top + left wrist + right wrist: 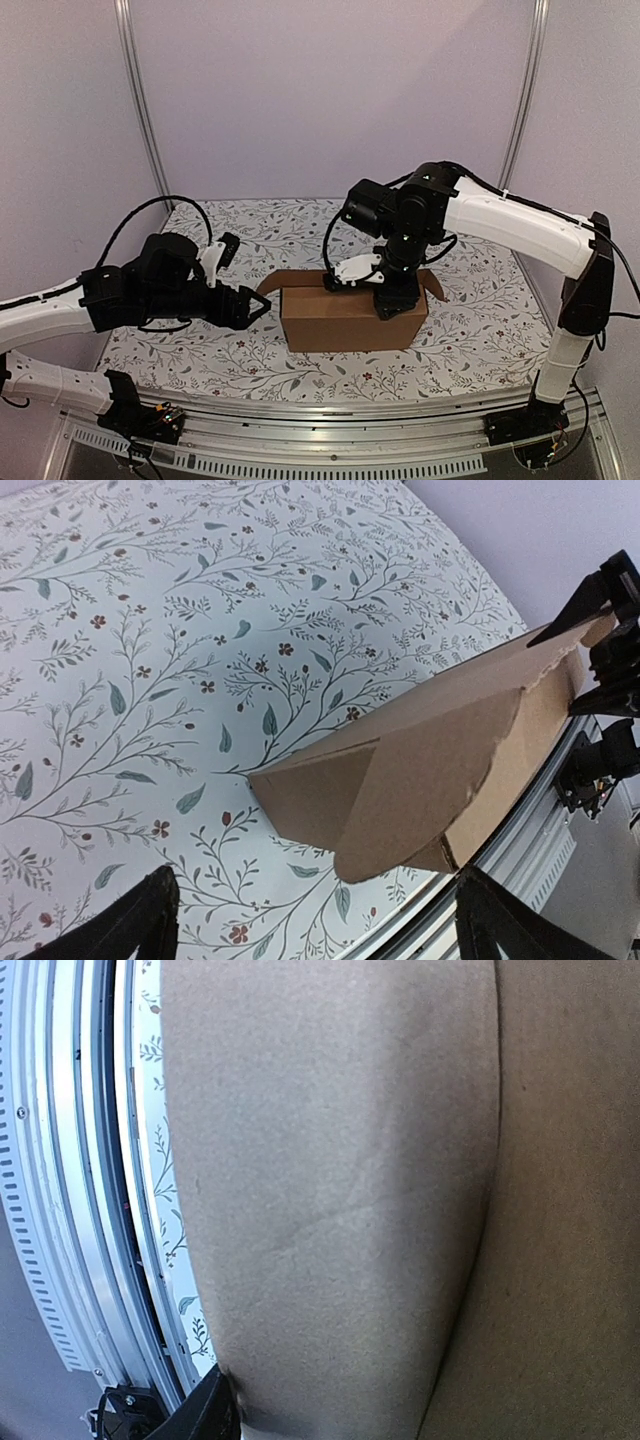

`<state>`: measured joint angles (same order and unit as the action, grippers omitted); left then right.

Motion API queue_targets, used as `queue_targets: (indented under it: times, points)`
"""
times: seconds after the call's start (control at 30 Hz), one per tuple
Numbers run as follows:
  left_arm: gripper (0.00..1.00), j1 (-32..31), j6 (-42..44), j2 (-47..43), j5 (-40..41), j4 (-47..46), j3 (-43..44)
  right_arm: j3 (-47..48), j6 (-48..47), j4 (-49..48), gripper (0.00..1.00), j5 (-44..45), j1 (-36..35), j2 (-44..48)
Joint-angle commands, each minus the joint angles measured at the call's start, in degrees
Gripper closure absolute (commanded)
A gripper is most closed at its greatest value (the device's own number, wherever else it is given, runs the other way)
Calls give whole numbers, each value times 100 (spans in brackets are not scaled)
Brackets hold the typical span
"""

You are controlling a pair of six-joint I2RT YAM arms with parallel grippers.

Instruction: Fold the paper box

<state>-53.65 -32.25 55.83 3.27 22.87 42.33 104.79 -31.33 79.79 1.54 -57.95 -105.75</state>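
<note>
Box [345, 318] sits mid-tabletop [480, 335], nearer the near edge. Its long axis runs left-right, parallel to that edge, with a rounded flap sticking out at each end. The tabletop has a floral cover and a metal rail [330, 410] along the near edge. Plain lilac walls [330, 90], metal poles [140, 100] at the back corners. Left fingers [145, 925] spread wide, empty, just off the box's left flap. Right fingers [205, 1412] are down on the box top toward its right end, against cardboard; can't tell if clamped.
</note>
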Motion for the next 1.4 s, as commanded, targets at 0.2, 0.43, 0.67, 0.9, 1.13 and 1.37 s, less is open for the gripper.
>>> queue_targets:
  times: [0.2, 0.43, 0.67, 0.9, 1.13, 1.37]
  points:
    - [23, -93, 689, 437, 92, 146, 875, -25, -127, -38, 50, -361, 108, -490]
    - [35, -93, 1072, 1057, 74, 367, 1357, -34, -128, -57, 50, -415, 116, -491]
    - [57, -93, 1221, 1202, 105, 707, 1676, -56, -135, -102, 50, -448, 115, -483]
    - [70, -94, 1069, 1309, 42, 1041, 1860, -62, -128, -165, 50, -428, 114, -507]
    - [82, -94, 865, 1569, -79, 1279, 2066, -38, -94, -191, 50, -409, 111, -499]
    - [88, -115, 543, 1754, -540, 1325, 2311, -38, -62, -218, 50, -400, 112, -499]
